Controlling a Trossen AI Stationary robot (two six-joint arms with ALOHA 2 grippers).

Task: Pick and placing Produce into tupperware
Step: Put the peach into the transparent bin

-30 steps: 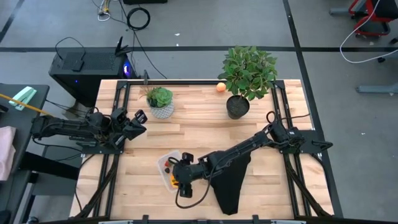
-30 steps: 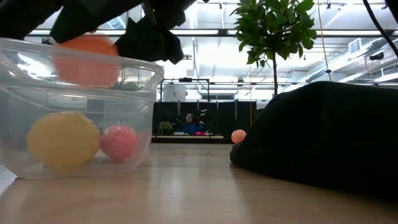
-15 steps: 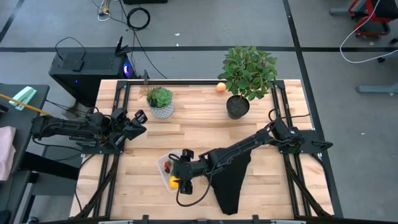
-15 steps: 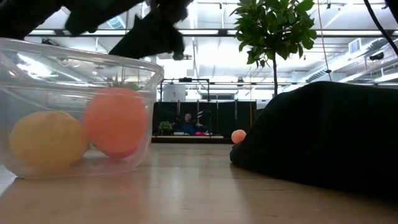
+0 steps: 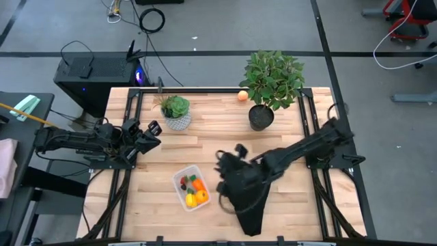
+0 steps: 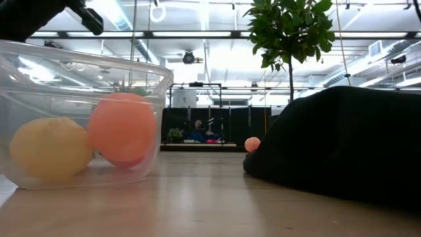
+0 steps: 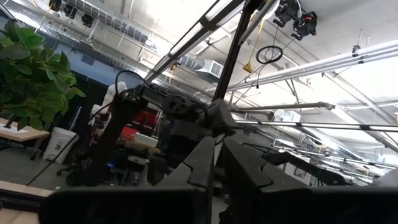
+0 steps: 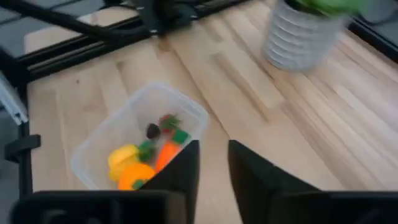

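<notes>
Since a second ago my right gripper left the container, fingers nearly together, empty. Five pieces lie inside; one orange fruit waits far, beside the big plant.

The tupperware is clear plastic. Inside it the produce is yellow, orange and red, with small green tops. One peach-orange ball lies on the light wooden table, which shows pale plank stripes. The cloth is black. The small plant's pot is white with ribs; the big plant's pot is black. Leaves are green.
</notes>
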